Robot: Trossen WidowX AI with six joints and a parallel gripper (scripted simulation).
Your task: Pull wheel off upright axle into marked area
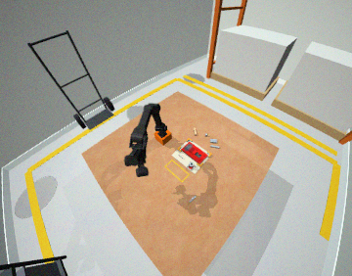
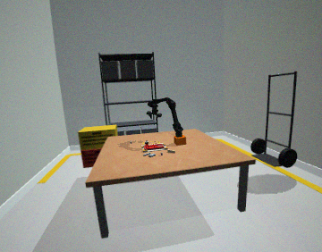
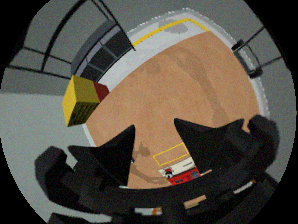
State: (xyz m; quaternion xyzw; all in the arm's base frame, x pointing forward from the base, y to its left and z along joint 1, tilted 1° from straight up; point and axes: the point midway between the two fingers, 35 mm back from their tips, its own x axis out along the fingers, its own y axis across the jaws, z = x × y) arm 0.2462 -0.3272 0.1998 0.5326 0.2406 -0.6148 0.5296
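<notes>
A cream board [image 1: 180, 157] [image 3: 183, 165] with a red panel [image 2: 156, 147] [image 3: 184, 178] lies on the table. A small dark, red and white part [image 1: 191, 165] [image 3: 168, 173] stands near one end of the board and seems to be the wheel on its axle; it is too small to tell them apart. The marked area, a yellow outline [image 1: 174, 174] [image 3: 169, 149], lies beside the board with nothing inside. My gripper [image 1: 136, 167] [image 2: 154, 116] [image 3: 154, 124] is open and empty, high above the table, off to the side of the marked area and board.
Small loose parts lie beyond the board, among them a tan one [image 1: 195, 131] and grey ones [image 1: 213, 140]. Another small grey part [image 1: 193, 199] lies on the other side of the marked area. The arm's orange base [image 1: 163, 137] [image 2: 180, 140] stands close to the board.
</notes>
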